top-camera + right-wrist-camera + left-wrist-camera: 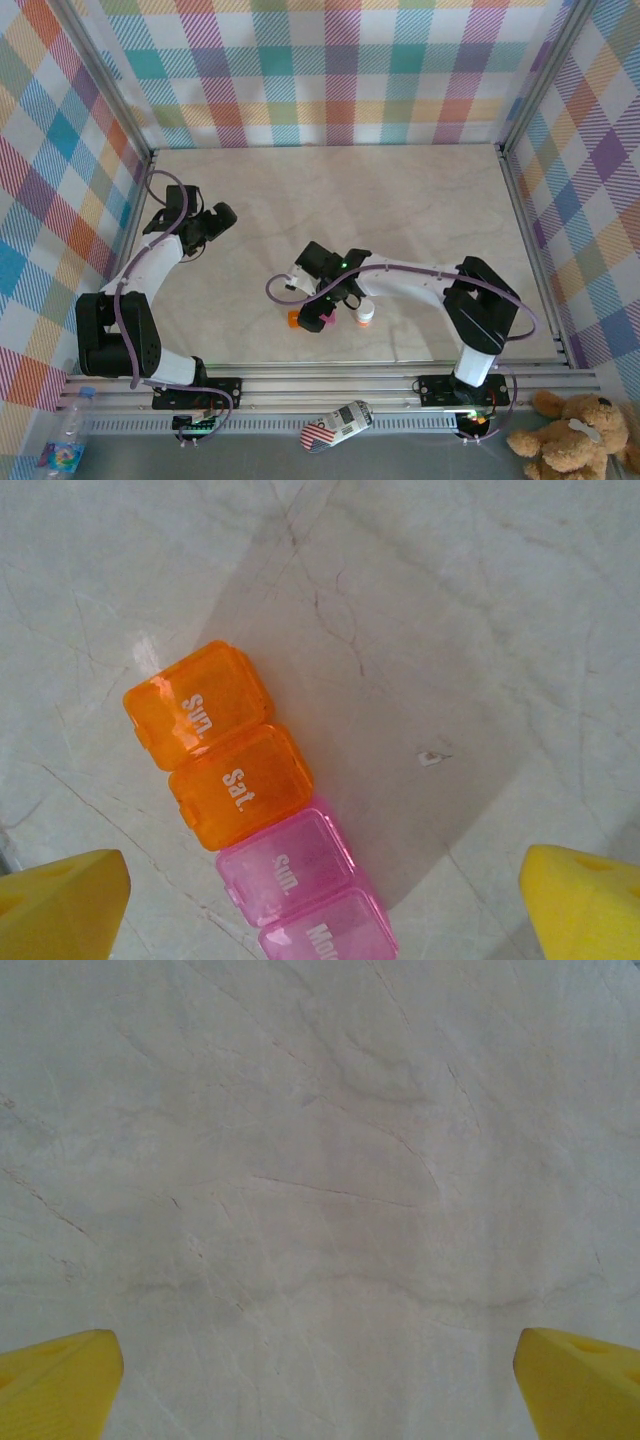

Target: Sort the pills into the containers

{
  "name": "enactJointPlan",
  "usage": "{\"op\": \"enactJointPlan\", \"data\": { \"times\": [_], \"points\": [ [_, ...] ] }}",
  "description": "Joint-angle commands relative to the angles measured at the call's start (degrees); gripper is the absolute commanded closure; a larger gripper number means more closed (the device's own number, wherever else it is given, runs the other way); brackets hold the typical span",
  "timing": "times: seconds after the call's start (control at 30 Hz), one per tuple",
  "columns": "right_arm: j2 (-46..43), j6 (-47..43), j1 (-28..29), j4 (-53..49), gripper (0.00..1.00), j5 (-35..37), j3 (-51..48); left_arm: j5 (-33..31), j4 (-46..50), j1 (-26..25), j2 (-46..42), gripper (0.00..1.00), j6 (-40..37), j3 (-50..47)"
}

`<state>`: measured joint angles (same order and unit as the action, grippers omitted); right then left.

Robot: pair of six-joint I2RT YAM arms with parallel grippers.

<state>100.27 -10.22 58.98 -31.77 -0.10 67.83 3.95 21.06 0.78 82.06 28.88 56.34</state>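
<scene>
Lying flat on the pale marbled table [500,600], the containers [255,810] form a short strip of joined little boxes, running slantwise in the right wrist view. Two are orange, lettered "Sun." and "Sat." in white. Then come two pink ones, the first marked "Sun." and the last cut off by the lower edge. Every lid in view is down (what is inside cannot be made out through the tinted plastic). A small pale fleck [432,757] sits on the table just right of the strip; what it is cannot be told.

The right gripper [325,905] hangs over the strip with its jaws spread wide. Its yellow fingertips [70,900] sit at the two lower corners of that view, clear of the boxes and gripping nothing.

From the top camera the strip lies near the front middle of the table, under the right wrist. A small orange bottle [365,314] with a white cap stands just beside it on the right. The left gripper [320,1385] is well apart, toward the far left of the table, its jaws likewise wide over bare marble and holding nothing.
</scene>
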Motion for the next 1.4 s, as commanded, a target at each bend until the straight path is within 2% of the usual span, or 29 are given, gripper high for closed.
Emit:
{"op": "enactJointPlan", "data": {
  "times": [0.0,0.37,0.5,0.8,1.07,1.23,1.37],
  "points": [
    [2.2,-2.1,0.6,-2.3,0.0,-1.5,1.4,1.4,1.3,1.1,-0.1,0.0,0.7,1.5],
    [7.2,-3.3,0.7,-2.5,0.06,2.3,3.9,2.4,1.0,1.4,-0.9,0.0,1.2,1.4],
    [9.4,-3.4,0.7,-0.7,0.09,6.4,4.9,2.4,1.1,1.5,-1.0,0.0,1.2,1.4],
    [12.5,-0.4,-3.2,0.7,0.12,10.1,10.2,2.7,0.9,1.4,-1.4,0.0,1.5,1.0],
    [8.1,1.0,-4.6,-1.1,0.08,1.5,9.9,3.7,0.7,1.5,-1.8,0.0,1.7,0.9],
    [6.4,3.9,-4.7,-2.0,0.08,1.6,7.7,4.8,0.5,1.5,-1.7,0.0,2.4,1.1],
    [6.0,9.9,-4.6,-2.8,0.1,2.3,7.1,5.2,0.9,1.5,-1.9,0.0,3.0,1.1]
  ]
}}
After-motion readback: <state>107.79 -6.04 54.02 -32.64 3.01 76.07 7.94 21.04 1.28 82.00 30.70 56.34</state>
